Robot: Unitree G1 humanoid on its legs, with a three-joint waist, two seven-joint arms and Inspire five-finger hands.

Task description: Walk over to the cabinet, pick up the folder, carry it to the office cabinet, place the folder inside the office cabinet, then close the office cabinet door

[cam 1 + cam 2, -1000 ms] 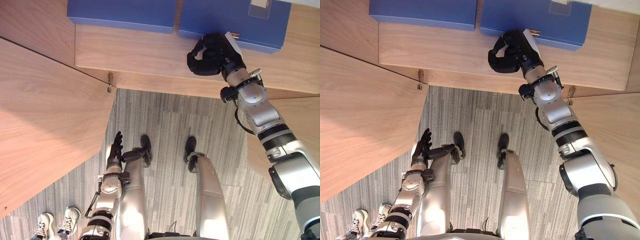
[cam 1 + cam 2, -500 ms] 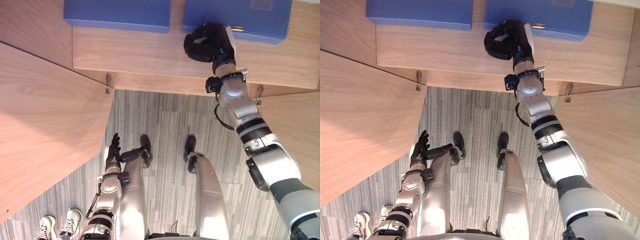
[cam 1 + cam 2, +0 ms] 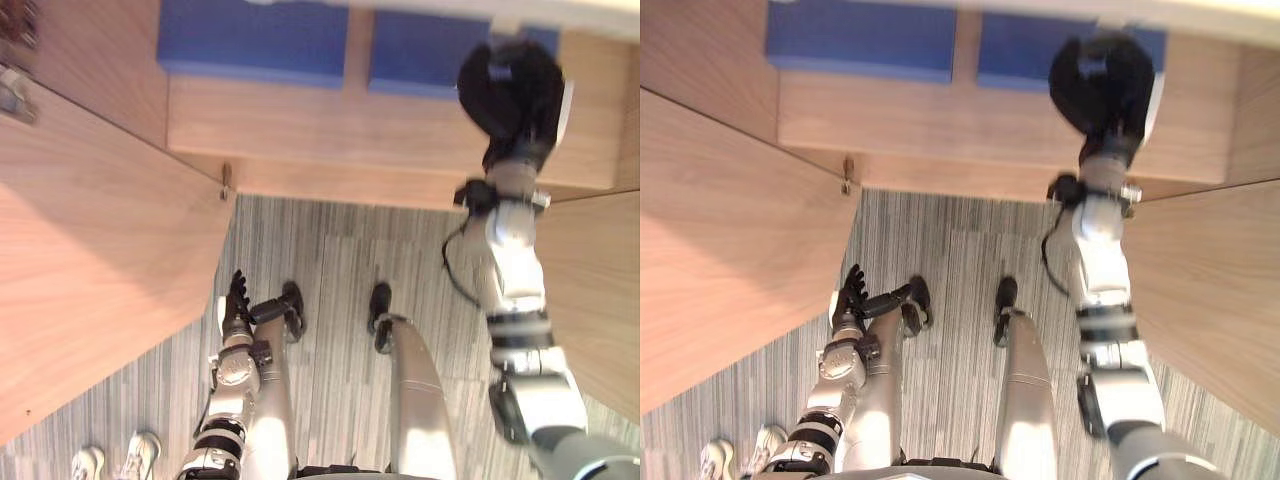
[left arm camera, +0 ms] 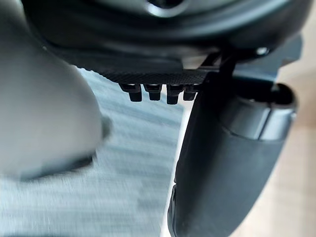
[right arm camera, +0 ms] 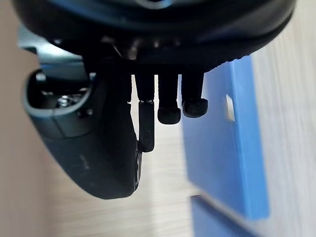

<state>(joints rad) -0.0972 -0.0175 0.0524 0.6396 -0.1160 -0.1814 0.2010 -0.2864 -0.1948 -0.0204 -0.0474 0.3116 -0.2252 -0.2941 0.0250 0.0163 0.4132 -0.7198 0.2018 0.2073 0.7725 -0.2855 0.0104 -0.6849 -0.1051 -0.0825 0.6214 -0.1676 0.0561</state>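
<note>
Two blue folders lie flat on the wooden cabinet shelf [image 3: 300, 130], a left folder [image 3: 255, 42] and a right folder [image 3: 415, 65]. My right hand [image 3: 512, 90] hovers over the right end of the right folder, with its fingers curled and nothing held in them. In the right wrist view the thumb [image 5: 94, 148] and fingers [image 5: 169, 106] hang free above the shelf, with the blue folder [image 5: 224, 143] beside them. My left hand [image 3: 236, 300] hangs low by my side with straight fingers, away from the cabinet.
The cabinet's left door [image 3: 90, 250] stands open and wide at my left, hinged at the shelf corner [image 3: 226, 180]. A right door panel [image 3: 600, 300] stands open at my right. Grey striped carpet [image 3: 330, 270] lies between them. A person's white shoes [image 3: 100, 462] stand at lower left.
My right hand has moved right along the shelf, from the right folder's near left corner to its right end, and the forearm now stands steeper. The view has shifted a little. The left hand stays put.
</note>
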